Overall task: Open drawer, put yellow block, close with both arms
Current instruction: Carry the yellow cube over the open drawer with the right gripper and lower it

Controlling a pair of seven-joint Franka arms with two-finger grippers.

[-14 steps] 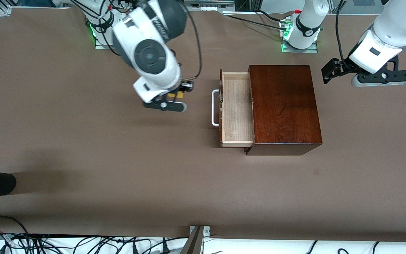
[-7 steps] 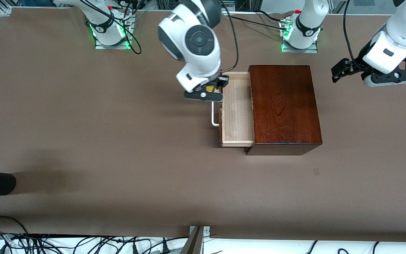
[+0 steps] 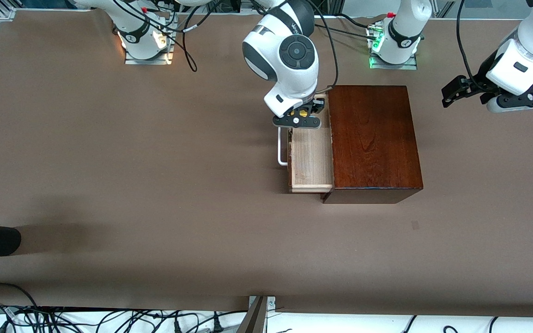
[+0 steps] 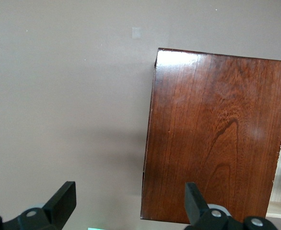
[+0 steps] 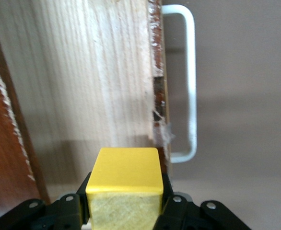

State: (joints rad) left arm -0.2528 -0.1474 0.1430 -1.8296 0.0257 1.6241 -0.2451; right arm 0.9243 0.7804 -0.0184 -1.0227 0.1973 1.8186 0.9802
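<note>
Yellow block (image 5: 125,184) — clamped between the fingers of the right hand (image 3: 297,118), up in the air over the open drawer (image 3: 312,159), above the tray's end nearest the robot bases. Drawer tray pulled out of the mahogany box (image 3: 372,138) toward the right arm's end of the counter (image 3: 109,175); white U-shaped handle (image 3: 281,147) on its dark front. Tray floor bare pale wood. Left hand (image 3: 472,92) waits in the air, fingers spread apart, over the counter just off the box toward the left arm's end.
</note>
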